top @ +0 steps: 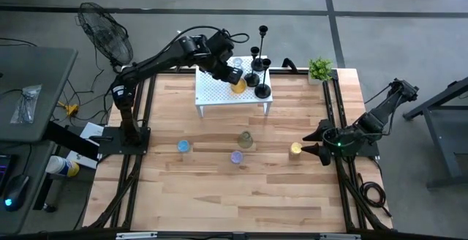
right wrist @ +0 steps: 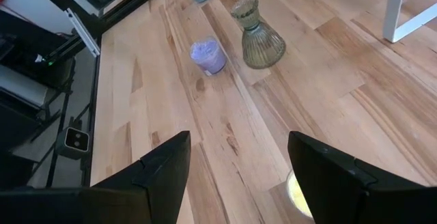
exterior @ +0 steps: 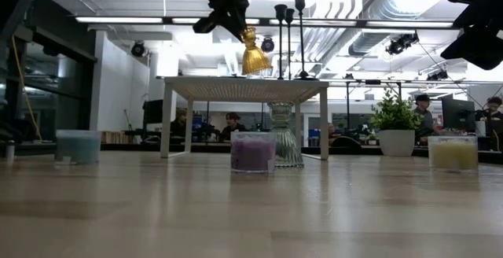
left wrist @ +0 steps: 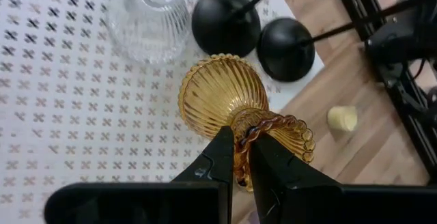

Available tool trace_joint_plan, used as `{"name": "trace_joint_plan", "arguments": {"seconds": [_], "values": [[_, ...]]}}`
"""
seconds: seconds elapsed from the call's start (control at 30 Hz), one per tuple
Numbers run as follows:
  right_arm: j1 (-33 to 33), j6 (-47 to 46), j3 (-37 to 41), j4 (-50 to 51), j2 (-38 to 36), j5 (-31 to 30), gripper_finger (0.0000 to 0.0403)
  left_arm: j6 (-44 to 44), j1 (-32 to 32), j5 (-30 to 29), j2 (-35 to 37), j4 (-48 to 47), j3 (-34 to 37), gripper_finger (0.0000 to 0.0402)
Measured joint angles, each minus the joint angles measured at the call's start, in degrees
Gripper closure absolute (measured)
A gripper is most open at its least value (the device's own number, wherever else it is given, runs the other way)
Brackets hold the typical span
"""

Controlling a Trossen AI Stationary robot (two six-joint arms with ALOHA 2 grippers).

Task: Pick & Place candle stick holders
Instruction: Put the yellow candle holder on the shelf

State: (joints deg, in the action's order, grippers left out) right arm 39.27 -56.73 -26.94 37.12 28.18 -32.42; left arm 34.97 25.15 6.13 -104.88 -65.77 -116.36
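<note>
Currently left jaws [left wrist: 240, 161] clenched on amber glass holder [left wrist: 222, 101] rim above white stand [top: 212, 90], 12 o'clock on tabletop [top: 241, 189]; ribbed glass likely slick, brittle, light; right jaws [right wrist: 239, 176] released, idle at 3 o'clock

An amber ribbed glass candle holder [left wrist: 225, 101] hangs in the air just above a small white perforated stand [top: 219, 92], pinched at its beaded rim. A clear ribbed glass holder [left wrist: 147, 19] stands on the stand beside it. Three slim black candlesticks [top: 257, 68] of differing heights stand upright, clustered at the stand's far right corner. On the wooden table in front sit a smoky glass vase-shaped holder [right wrist: 258, 36], upright, with a purple holder [right wrist: 208, 57], a blue holder [top: 183, 146] and a yellow holder [top: 296, 148] spread in a loose row.
</note>
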Motion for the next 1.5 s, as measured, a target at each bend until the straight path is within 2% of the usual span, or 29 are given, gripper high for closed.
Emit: {"name": "trace_joint_plan", "arguments": {"seconds": [0.3,0.6,1.3,1.4,1.5], "values": [[0.0,0.0,0.0,0.0,0.0,0.0,0.0164,1.3,0.0,-2.7,0.0,0.0,0.0,0.0381],[0.0,0.0,0.0,0.0,0.0,0.0,0.0164,1.3,0.0,-0.7,-2.6,-0.1,0.0,0.0381],[0.0,0.0,0.0,0.1,0.0,0.0,0.0164,3.0,0.0,-1.6,-2.6,-0.6,-0.1,0.0381],[0.0,0.0,0.0,0.1,0.0,0.0,0.0164,2.9,0.0,-2.6,-2.7,-4.1,-2.0,0.0381],[0.0,0.0,0.0,0.1,0.0,0.0,0.0164,2.8,0.0,-3.7,-2.8,-3.7,-4.0,0.0381]]}}
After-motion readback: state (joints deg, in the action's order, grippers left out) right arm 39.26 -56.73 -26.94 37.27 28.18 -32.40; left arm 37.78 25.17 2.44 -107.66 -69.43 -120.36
